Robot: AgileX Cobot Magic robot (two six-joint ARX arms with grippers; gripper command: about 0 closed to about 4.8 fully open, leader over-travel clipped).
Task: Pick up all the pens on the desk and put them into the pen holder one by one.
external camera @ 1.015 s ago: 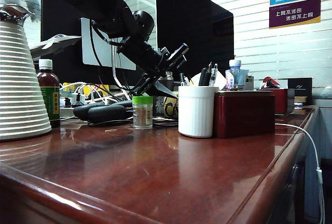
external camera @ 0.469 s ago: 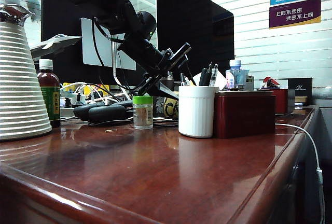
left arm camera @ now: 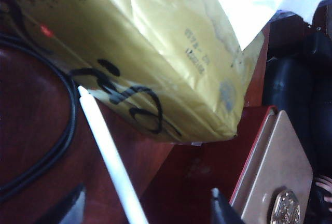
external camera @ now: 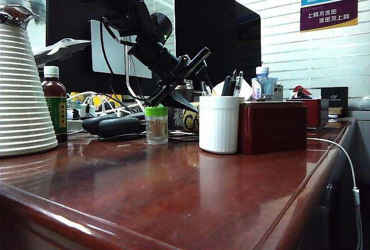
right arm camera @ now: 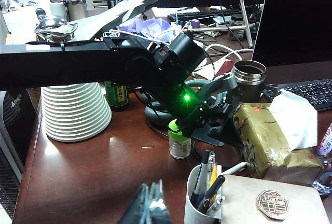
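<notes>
Your left gripper [external camera: 188, 82] hangs at centre frame in the exterior view, fingers spread wide and holding nothing, angled down behind the green-capped bottle [external camera: 156, 125] toward the clutter at the back of the desk [external camera: 191, 198]. In the left wrist view the two dark fingertips [left arm camera: 223, 211] stand far apart, and between them lies the white pen [left arm camera: 109, 154] on the red-brown wood, just beside a crumpled yellow packet [left arm camera: 155, 53] and a black cable [left arm camera: 49, 151]. The pen holder [external camera: 218, 124] stands right of centre, touching the dark red box [external camera: 273, 127], with several pens already upright in it. Your right gripper [right arm camera: 150, 203], low in its own wrist view, is closed and empty, hanging above the desk.
</notes>
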